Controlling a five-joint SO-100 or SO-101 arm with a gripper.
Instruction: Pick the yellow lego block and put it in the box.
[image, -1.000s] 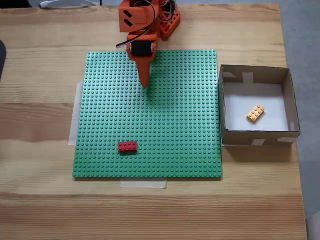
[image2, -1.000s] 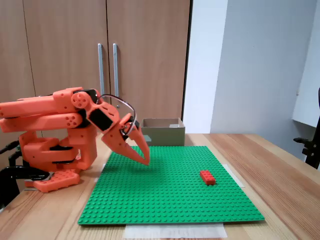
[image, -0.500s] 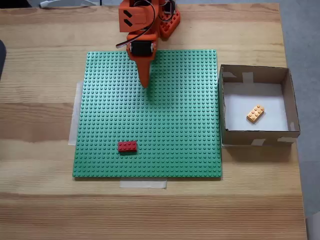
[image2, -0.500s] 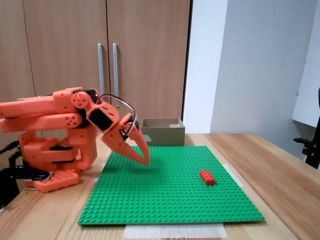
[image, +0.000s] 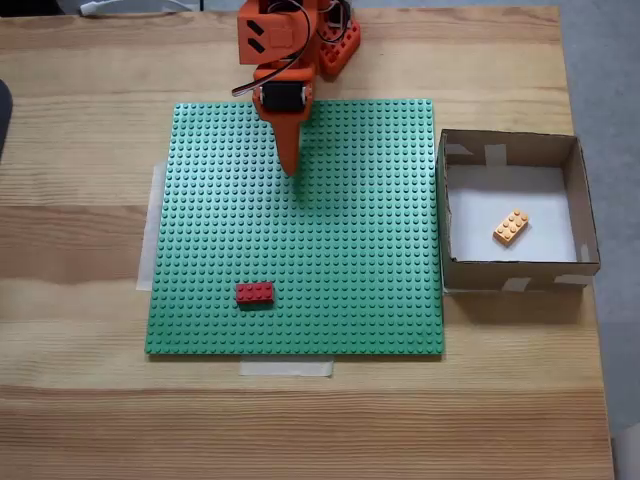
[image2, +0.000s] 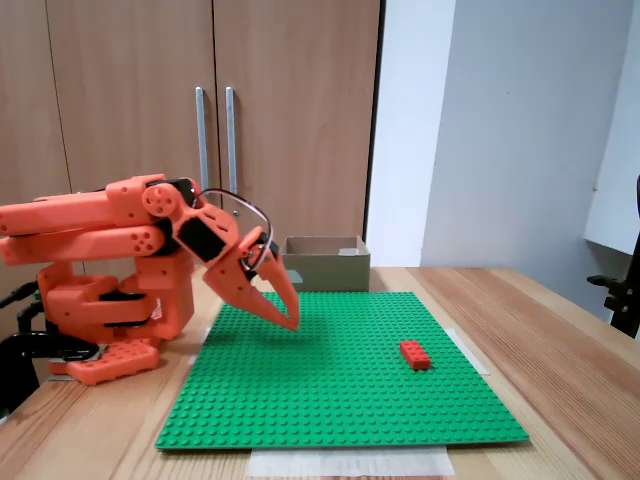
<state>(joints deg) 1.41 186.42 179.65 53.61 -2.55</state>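
The yellow lego block (image: 511, 227) lies flat on the white floor of the box (image: 515, 269), set at a slant and clear of the cardboard walls. The box stands on the wooden tabletop (image: 80, 120), just beside the right edge of the green baseplate (image: 340, 250) in the top-down fixed view. The orange arm's gripper (image: 290, 168) points down over the far part of the baseplate, its fingers (image2: 284, 300) pressed together at the tips and holding nothing. A red brick (image: 254, 293) sits on the baseplate near its front left, well apart from the gripper (image2: 292, 321) and the box (image2: 325, 262).
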